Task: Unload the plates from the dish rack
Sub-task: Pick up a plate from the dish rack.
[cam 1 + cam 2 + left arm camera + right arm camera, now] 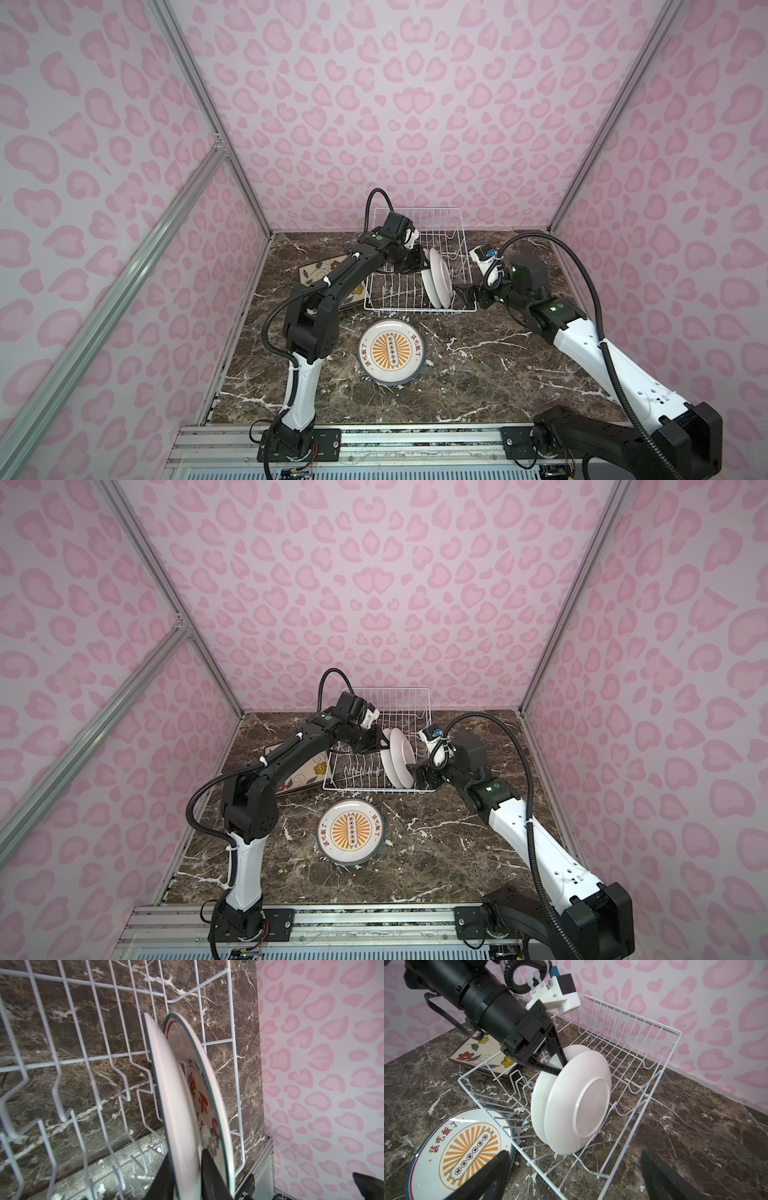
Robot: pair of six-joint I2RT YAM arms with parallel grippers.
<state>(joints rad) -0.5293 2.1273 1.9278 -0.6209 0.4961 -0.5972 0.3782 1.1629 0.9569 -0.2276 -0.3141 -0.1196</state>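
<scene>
The white wire dish rack [417,212] [386,692] stands at the back of the marble table. Two round white plates stand upright in it, close together. My left gripper [424,261] [185,1153] reaches in from above, shut on the top rim of the left one [427,287] [172,1095] [539,1103], one finger on each face. The second plate [442,270] [204,1076] [577,1105] leans beside it, its printed face turned to the held plate. My right gripper [460,291] [574,1152] hovers open at the rack's front right corner, holding nothing.
A round plate with an orange sunburst print [392,352] [352,831] [456,1147] lies flat in front of the rack. A square flowered plate [316,270] [483,1053] lies left of the rack, partly under my left arm. Pink patterned walls enclose the table.
</scene>
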